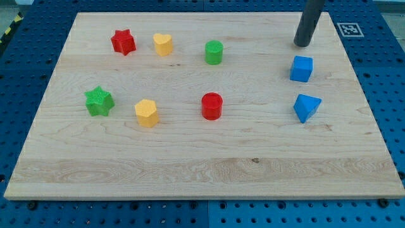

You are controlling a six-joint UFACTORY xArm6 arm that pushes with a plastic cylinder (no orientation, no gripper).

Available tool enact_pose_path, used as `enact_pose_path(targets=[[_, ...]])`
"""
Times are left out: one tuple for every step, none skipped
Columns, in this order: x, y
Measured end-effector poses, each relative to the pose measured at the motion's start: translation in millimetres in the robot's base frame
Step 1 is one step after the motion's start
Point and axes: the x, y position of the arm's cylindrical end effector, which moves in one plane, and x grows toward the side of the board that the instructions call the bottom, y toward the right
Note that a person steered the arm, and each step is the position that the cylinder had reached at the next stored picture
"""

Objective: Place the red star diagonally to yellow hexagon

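The red star [123,42] lies near the view's top left of the wooden board [209,168]. The yellow hexagon [146,113] lies below it and a little to the right, in the lower left part of the board. My tip [302,44] is at the view's top right, far from both, just above the blue cube [301,68]. It touches no block.
A yellow heart [162,44] lies right of the red star. A green cylinder [214,52] is at top centre, a red cylinder [212,106] in the middle, a green star [99,101] at the left, and a blue wedge-like block [307,107] at the right.
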Motion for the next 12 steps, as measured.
enact_pose_path(targets=[[-0.2, -0.2], [-0.2, -0.2], [2.1, 2.3], [2.1, 5.5], [2.1, 5.8], [7.1, -37.7], [7.6, -93.7], [-36.7, -166.4], [-79.2, -243.9], [-101.5, -334.6], [-86.6, -408.6], [-72.7, -422.2]])
